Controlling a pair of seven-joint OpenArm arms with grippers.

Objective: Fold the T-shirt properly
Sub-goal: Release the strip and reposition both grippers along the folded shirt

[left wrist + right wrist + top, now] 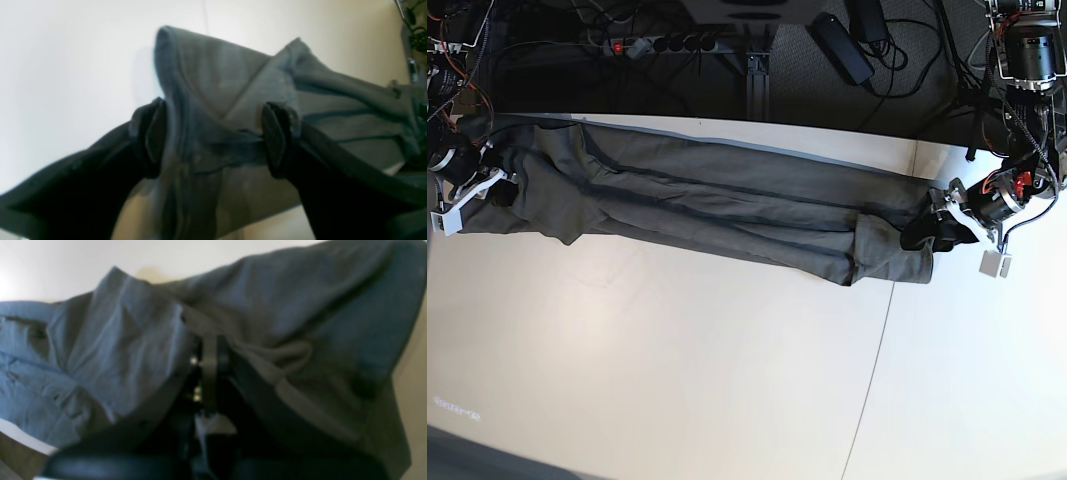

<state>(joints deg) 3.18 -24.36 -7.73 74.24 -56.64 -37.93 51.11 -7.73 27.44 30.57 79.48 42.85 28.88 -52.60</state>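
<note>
The dark olive-grey T-shirt (727, 200) lies folded into a long narrow band, stretched across the far part of the white table (677, 350). At the band's left end in the base view, my right gripper (492, 185) is shut on the cloth. In the right wrist view its fingers (209, 350) pinch a fold of the T-shirt (126, 350), which drapes over them. My left gripper (932, 228) is at the band's right end. In the left wrist view it stands open (213, 133), its two black pads wide apart, with a bunched end of the T-shirt (217, 83) lying loose between them.
Behind the table's far edge are a power strip (662, 43), a black adapter (842, 45) and loose cables. A seam (882, 330) runs through the tabletop from front to back on the right. White tabletop extends in front of the shirt.
</note>
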